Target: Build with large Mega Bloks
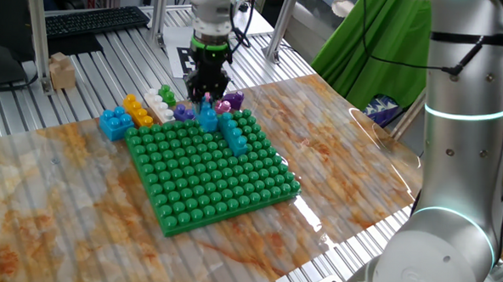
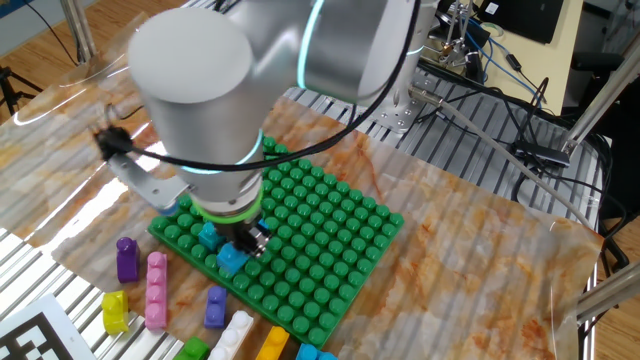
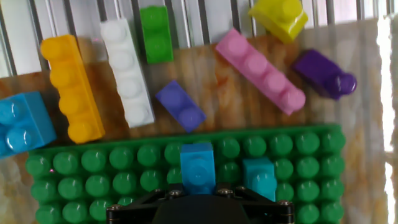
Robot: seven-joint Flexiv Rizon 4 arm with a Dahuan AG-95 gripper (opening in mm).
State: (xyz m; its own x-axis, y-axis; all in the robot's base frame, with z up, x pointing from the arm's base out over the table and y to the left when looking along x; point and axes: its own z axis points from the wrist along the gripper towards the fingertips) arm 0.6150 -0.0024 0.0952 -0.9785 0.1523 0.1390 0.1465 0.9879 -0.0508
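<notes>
My gripper (image 1: 207, 97) stands over the far edge of the green baseplate (image 1: 207, 177), shut on a small blue Mega Blok (image 3: 198, 167) that sits on or just above the studs. A teal brick (image 3: 260, 177) is stuck on the plate right beside it. In the other fixed view the arm hides much of the gripper (image 2: 246, 240); the blue brick (image 2: 232, 259) shows below it. Loose bricks lie beyond the plate: orange (image 3: 69, 87), white (image 3: 127, 71), green (image 3: 155, 34), small purple (image 3: 180, 106), pink (image 3: 261, 71), yellow (image 3: 278, 15), dark purple (image 3: 324, 74), blue (image 3: 22, 124).
The baseplate lies on a marbled sheet over a slatted metal table. A small cardboard box (image 1: 61, 71), a keyboard (image 1: 95, 19) and a printed tag (image 1: 183, 60) sit at the back. The robot's base column (image 1: 454, 167) stands at the right, with green cloth (image 1: 383, 45) behind.
</notes>
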